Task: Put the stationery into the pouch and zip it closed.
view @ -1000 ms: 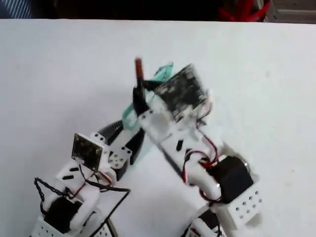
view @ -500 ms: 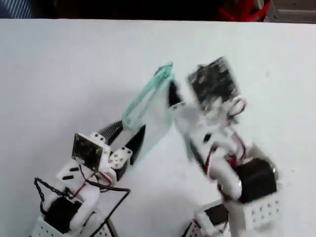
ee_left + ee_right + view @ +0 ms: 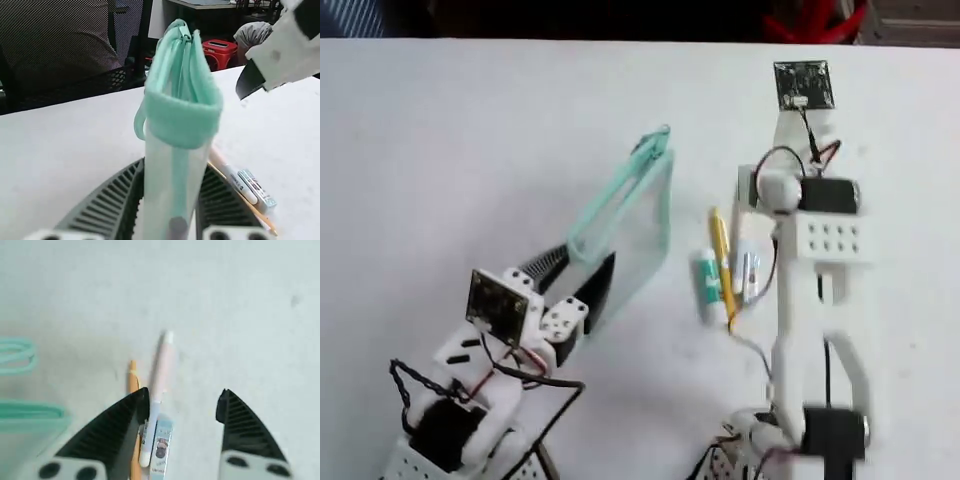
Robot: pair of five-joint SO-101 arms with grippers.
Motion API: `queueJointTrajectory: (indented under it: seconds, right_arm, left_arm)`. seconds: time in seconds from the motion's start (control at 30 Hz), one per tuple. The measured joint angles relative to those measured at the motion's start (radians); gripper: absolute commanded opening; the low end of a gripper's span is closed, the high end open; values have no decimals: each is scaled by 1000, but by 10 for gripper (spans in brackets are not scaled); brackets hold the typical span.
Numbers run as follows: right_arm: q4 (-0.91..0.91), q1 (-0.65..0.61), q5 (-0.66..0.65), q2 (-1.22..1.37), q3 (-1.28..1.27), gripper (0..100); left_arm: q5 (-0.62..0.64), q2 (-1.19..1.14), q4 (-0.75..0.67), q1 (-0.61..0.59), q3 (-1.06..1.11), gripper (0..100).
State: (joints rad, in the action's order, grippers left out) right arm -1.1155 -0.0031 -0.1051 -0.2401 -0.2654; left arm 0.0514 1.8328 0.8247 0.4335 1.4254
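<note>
My left gripper [image 3: 170,222] is shut on the clear pouch [image 3: 625,225], holding it upright with its teal zipper edge [image 3: 181,95] on top and spread apart. To the right of the pouch, a yellow pen [image 3: 722,262], a pink-white pen [image 3: 163,367] and a small white-and-green item [image 3: 708,280] lie side by side on the table. My right gripper [image 3: 184,396] hangs open just above these pens with nothing between its fingers. One black finger [image 3: 250,80] of it shows beyond the pouch in the left wrist view.
The white table [image 3: 470,130] is bare to the left and at the back. The right arm [image 3: 815,300] stretches from the front edge toward the back on the right side. Chairs and a red bin [image 3: 220,50] stand beyond the table's far edge.
The right arm has swung from above the pouch mouth to the right, over the pens on the table. The brown-tipped pen it held is gone from its fingers. The left arm has stayed still.
</note>
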Motion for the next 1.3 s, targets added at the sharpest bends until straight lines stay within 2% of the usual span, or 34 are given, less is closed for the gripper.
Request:
queueJointTrajectory:
  seconds: [0.27,0.43,0.77,0.9,1.3]
  right_arm:
    - [250,0,55,351,0,216]
    - [321,3,55,456,0,215]
    - [328,3,55,660,129,87]
    - [275,6,55,689,187,14]
    - [235,28,61,689,195,18]
  left_arm:
    - [0,0,0,0,0,142]
    - [0,0,0,0,0,142]
    - [0,0,2,0,0,142]
    - [0,0,2,0,0,142]
    - [0,0,2,0,0,142]
